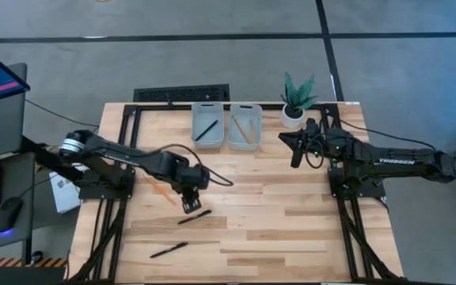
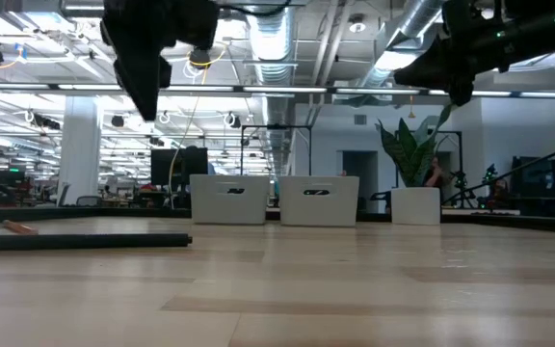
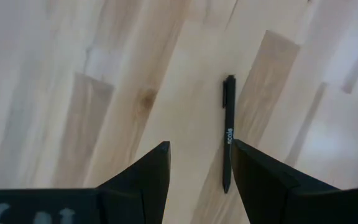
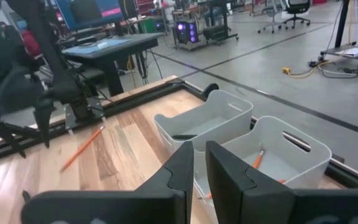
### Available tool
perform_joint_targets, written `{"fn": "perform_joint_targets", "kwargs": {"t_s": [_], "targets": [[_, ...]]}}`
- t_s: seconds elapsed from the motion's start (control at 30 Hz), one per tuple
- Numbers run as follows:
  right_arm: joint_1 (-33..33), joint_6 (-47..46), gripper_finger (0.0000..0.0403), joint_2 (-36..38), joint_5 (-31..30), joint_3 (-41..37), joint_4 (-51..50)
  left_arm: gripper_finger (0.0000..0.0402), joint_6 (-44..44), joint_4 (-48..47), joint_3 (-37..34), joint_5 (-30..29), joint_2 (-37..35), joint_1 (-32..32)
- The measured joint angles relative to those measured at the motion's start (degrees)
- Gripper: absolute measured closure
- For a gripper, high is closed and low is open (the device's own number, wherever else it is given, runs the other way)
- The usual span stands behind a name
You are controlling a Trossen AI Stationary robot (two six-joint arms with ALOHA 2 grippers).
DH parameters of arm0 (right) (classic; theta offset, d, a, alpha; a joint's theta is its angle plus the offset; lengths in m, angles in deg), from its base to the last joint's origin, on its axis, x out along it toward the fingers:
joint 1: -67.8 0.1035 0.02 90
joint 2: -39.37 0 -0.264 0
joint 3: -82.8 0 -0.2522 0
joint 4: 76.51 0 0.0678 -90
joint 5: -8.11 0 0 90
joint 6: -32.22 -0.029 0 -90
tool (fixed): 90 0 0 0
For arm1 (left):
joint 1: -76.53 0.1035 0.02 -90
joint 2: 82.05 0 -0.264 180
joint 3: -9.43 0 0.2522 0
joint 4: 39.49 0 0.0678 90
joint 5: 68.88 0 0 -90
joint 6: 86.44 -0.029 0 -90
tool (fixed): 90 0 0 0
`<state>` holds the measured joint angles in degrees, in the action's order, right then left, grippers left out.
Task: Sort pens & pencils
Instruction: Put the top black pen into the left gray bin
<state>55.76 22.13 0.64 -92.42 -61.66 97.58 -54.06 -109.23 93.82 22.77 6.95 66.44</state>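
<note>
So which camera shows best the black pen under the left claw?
The left wrist view: the pen lies whole, close beside the open left gripper. The high view shows it small; the low view, edge-on; the right wrist view, not clearly.

Left pincer over a pen, one pencil loose (second pen nearer table edge)

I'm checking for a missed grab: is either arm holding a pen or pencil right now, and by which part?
Nothing is held. The left gripper hangs open above a black pen lying on the table; the right gripper is nearly closed with nothing between its jaws.
</note>
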Motion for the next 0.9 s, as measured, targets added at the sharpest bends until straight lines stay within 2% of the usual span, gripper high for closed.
{"fn": "perform_joint_targets", "kwargs": {"t_s": [0.2, 0.43, 0.6, 0.73, 0.9], "targets": [[0.0, 0.0, 0.0337, 0.0, 0.2, 0.0, -0.1, 0.0234, 6.2, 1.0, 0.0, -1.4, 6.4, -1.5], [0.0, 0.0, 0.0337, 0.0, 0.2, 0.0, -0.2, 0.0179, 7.9, 6.6, 0.0, -1.9, 11.7, -2.0], [0.0, 0.0, 0.0337, 0.0, 0.2, 0.0, -0.5, 0.0160, 8.2, 9.4, 0.0, -1.9, 12.5, -2.9], [0.0, 0.0, 0.0337, 0.0, 0.2, 0.0, -0.8, 0.0159, 11.8, 9.5, 0.0, -2.1, 12.5, -4.2], [0.0, 0.0, 0.0337, 0.0, 0.2, 0.0, -1.2, 0.0161, 9.8, 9.5, 0.0, -0.1, 12.4, -5.8]]}}
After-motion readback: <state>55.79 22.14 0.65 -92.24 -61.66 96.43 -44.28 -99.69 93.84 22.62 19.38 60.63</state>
